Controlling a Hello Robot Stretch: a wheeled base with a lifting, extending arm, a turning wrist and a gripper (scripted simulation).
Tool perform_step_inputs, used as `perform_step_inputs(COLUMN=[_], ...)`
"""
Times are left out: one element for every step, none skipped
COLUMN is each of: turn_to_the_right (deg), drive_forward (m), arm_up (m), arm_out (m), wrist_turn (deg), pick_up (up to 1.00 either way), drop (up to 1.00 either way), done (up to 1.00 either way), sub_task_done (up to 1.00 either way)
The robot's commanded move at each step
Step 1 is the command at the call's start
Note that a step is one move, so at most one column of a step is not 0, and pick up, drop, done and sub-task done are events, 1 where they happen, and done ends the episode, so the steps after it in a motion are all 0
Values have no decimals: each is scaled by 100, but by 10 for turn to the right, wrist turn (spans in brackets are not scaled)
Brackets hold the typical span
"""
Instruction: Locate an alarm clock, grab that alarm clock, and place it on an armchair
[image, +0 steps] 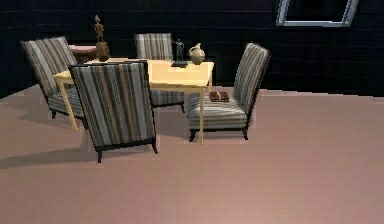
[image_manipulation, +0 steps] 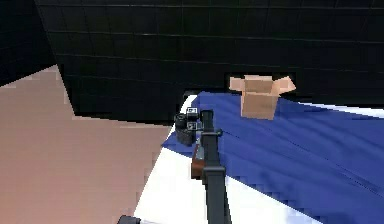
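Several striped armchairs stand around a yellow wooden table (image: 195, 73) in the forward view: one in front (image: 115, 100), one at the right (image: 238, 88), one at the left and one behind. A small brownish thing (image: 218, 96) lies on the right chair's seat, and a flat dark thing (image: 180, 64) lies on the tabletop. In the arm side view the dark arm bar (image_manipulation: 214, 185) rises from the bottom edge. The gripper (image_manipulation: 185, 127) stands at the far left corner of a bed (image_manipulation: 300, 150) with a blue cover. I cannot tell whether the gripper holds anything.
A dark statue (image: 100, 40) and a tan vase (image: 196, 52) stand on the table. An open cardboard box (image_manipulation: 260, 95) sits on the bed by the black wall. Bare pinkish floor (image: 300, 160) spreads in front of the chairs, and bare floor (image_manipulation: 70, 140) also lies left of the bed.
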Motion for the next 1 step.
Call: perform_step_inputs(turn_to_the_right=[0], drive_forward=[0], arm_up=[-30], arm_out=[0], wrist_turn=[0], pick_up=[0], drop=[0], done=[0], sub_task_done=[0])
